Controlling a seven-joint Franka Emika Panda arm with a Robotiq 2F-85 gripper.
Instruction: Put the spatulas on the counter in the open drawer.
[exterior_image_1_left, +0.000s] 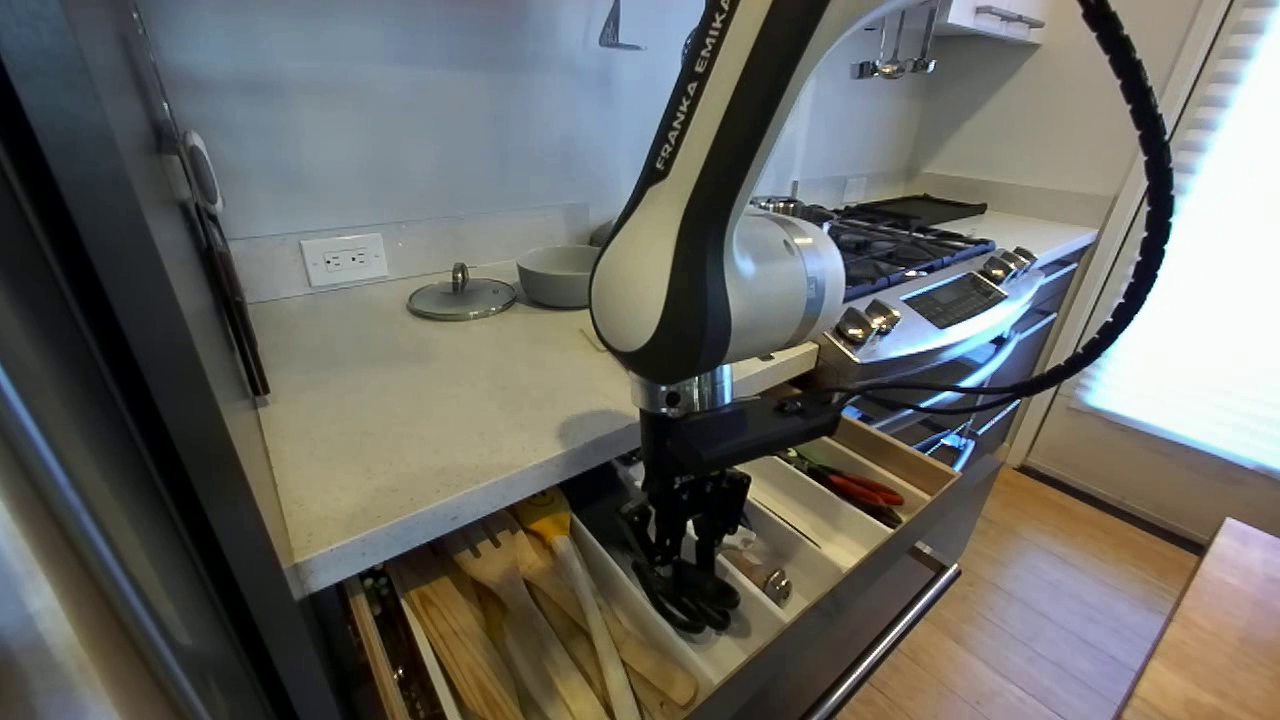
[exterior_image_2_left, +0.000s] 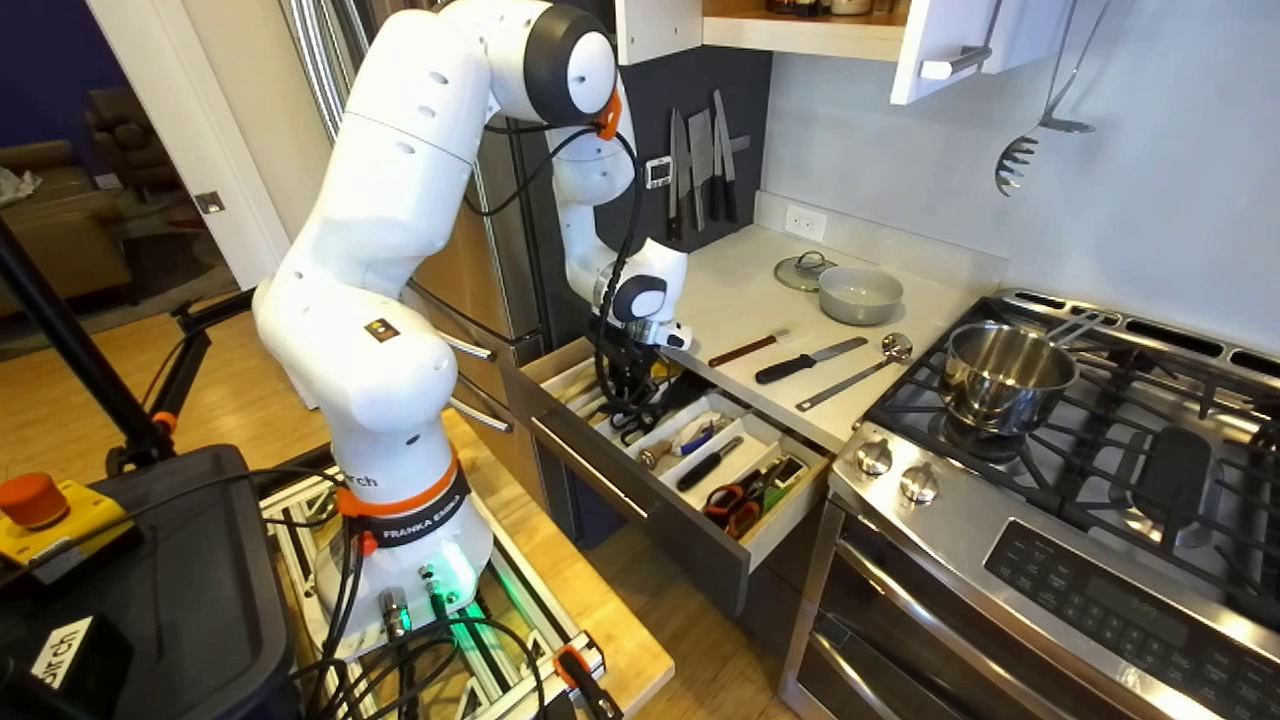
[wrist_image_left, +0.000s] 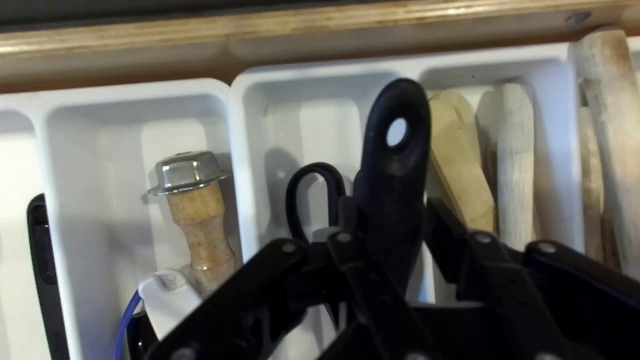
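Placing a utensil in the drawer (exterior_image_1_left: 860, 610) is, I judge, the step in hand: the holed black handle (wrist_image_left: 395, 180), probably a spatula's, sits low over the compartments, its end toward the drawer's near side. My gripper (wrist_image_left: 392, 220) appears to be letting go of it, a finger near each flank. Just right of it in the scene (my wrist view turns this round) is a black scissors loop (wrist_image_left: 320, 168); left, past the divider (exterior_image_1_left: 650, 600), lies a wooden fork (exterior_image_1_left: 515, 595). I can't tell whether the handle bears on the tray floor. Next I'd keep spreading the fingers just enough, and rise straight so nothing snags the scissors. Farther out, on the counter (exterior_image_2_left: 730, 275), lie a brown-handled tool (exterior_image_2_left: 748, 347), a black-handled blade (exterior_image_2_left: 810, 360) and a steel ladle (exterior_image_2_left: 870, 370); any that counts as a spatula would need another trip.
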